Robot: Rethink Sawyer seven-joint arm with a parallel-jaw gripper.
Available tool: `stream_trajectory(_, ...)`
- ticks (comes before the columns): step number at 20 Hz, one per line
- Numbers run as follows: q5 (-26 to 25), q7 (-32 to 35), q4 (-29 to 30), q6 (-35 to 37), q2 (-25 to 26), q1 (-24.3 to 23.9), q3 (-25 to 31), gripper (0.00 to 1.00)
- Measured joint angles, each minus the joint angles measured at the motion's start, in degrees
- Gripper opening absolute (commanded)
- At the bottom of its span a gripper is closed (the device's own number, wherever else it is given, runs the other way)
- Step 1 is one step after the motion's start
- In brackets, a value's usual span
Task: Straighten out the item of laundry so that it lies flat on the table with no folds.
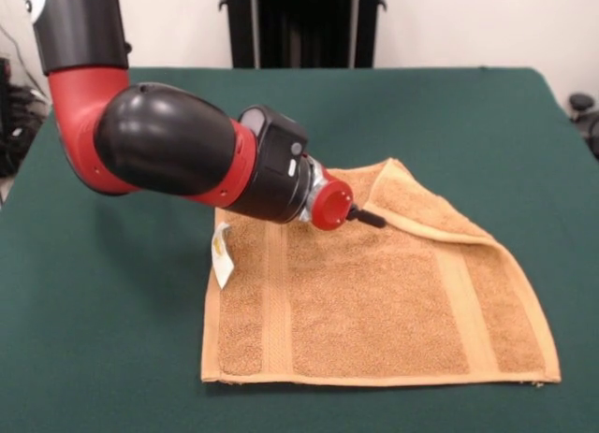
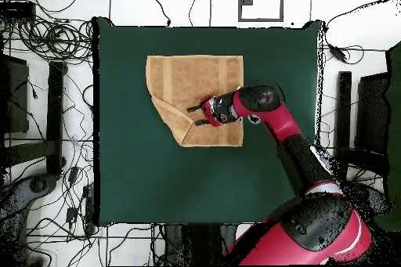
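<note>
On the left of the front view, a small white label [image 1: 222,252] sticks out from the towel's [image 1: 374,311] hem. The towel lies on the green desk [image 1: 103,339], mostly flat. Above its middle-left the gripper [image 1: 367,216] hangs low; in the overhead view two dark fingers [image 2: 192,109] show with a gap between them, apart and holding nothing. Further right, the far right corner is folded over [image 1: 440,218] onto the towel, making a diagonal flap. The terry looks soft, light and limp, so it should drape and drag easily; the flap's hemmed tip seems the best place to pinch and pull outward.
</note>
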Motion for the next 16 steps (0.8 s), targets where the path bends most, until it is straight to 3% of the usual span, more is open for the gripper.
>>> stream_trajectory(16,0.30,0.00,1.39,-2.55,-0.11,-0.01,0.88,1.00)
